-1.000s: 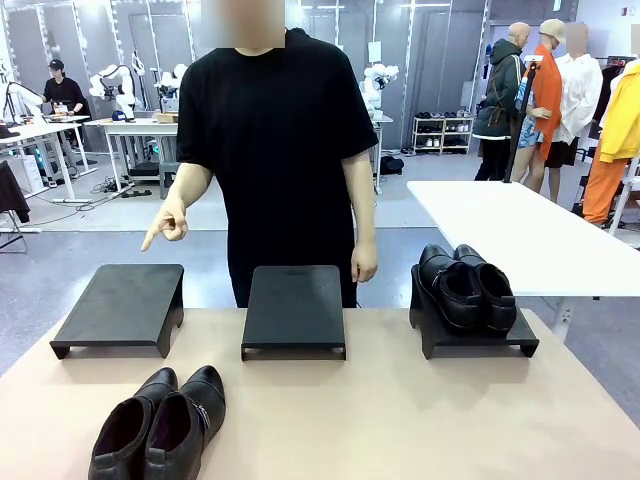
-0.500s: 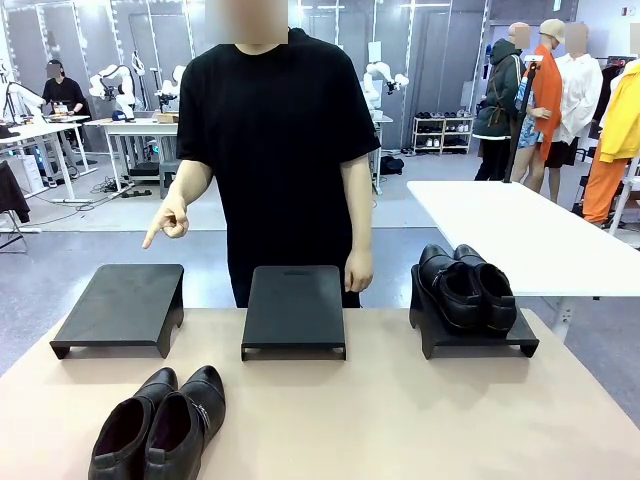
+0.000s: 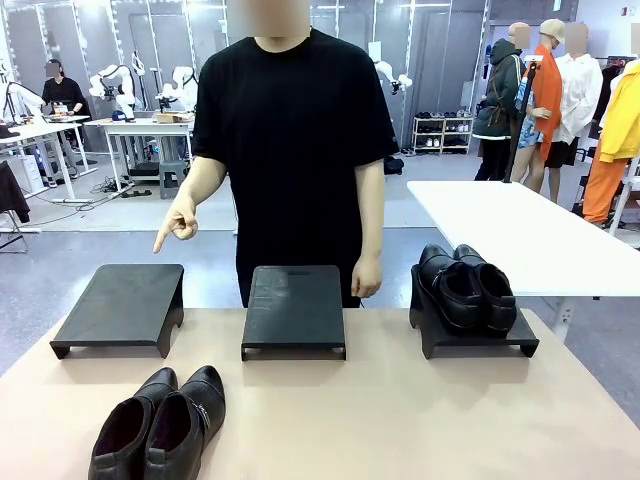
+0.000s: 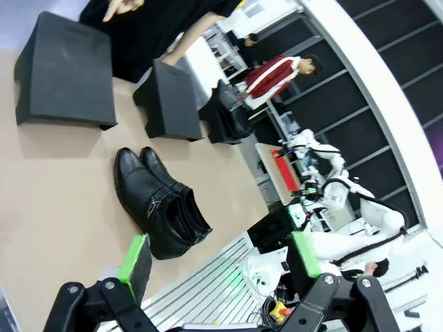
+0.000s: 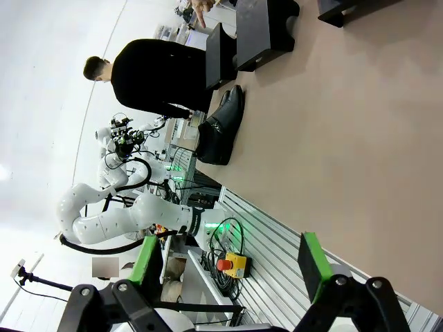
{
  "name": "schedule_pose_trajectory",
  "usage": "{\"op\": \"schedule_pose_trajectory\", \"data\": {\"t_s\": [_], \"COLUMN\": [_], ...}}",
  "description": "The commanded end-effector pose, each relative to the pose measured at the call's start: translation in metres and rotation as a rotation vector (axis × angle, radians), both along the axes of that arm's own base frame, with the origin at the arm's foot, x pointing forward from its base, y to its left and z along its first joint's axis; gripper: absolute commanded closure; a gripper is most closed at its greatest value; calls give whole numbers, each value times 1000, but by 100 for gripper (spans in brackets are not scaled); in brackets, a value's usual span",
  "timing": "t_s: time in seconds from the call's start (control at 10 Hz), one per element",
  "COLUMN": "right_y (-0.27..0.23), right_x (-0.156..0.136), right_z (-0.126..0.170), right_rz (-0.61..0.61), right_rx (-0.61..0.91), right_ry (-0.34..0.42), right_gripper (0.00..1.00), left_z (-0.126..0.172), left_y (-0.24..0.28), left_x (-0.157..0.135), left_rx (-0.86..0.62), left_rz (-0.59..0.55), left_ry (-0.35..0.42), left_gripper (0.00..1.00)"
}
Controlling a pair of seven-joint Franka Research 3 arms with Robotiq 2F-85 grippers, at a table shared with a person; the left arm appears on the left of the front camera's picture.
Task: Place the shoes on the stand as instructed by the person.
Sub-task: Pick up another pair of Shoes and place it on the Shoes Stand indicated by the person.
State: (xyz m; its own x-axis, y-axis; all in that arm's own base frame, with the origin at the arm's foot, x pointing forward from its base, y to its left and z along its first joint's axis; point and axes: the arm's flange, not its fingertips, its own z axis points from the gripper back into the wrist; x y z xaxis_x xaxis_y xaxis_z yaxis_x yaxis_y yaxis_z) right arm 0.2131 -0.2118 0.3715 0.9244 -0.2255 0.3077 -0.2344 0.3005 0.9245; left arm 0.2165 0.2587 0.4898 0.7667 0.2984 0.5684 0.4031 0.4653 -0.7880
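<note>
You have one pair of shoes [image 3: 467, 288] already sitting on the far right stand [image 3: 478, 346]; the other pair [image 3: 160, 425] lies on the table [image 3: 400, 420] at the near left, not yet lifted. The person's hand [image 3: 177, 225] points down at the far left stand [image 3: 122, 305], likely your target. Your left gripper [image 4: 219, 254] and right gripper [image 5: 228, 257] both stand spread wide, holding and touching nothing

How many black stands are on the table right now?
3. The left stand, bare, which the person's hand points toward; the middle stand, bare; the right stand, carrying a pair of shoes. None seems hidden.
</note>
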Motion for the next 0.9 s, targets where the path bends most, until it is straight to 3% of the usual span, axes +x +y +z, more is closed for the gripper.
{"op": "schedule_pose_trajectory", "data": {"t_s": [0.0,0.4,0.8], "right_y": [1,1,1], "right_x": [-1,-1,-1], "right_z": [4,4,4], "right_rz": [-6,-6,-6], "right_rx": [8,8,8], "right_ry": [-17,-17,-17], "right_gripper": [0,0,0], "left_z": [33,69,56], "left_y": [-51,-168,-280], "left_x": [5,49,70], "left_rx": [109,402,713], "left_rz": [-45,-112,-111], "left_ry": [114,381,509], "left_gripper": [0,0,0]}}
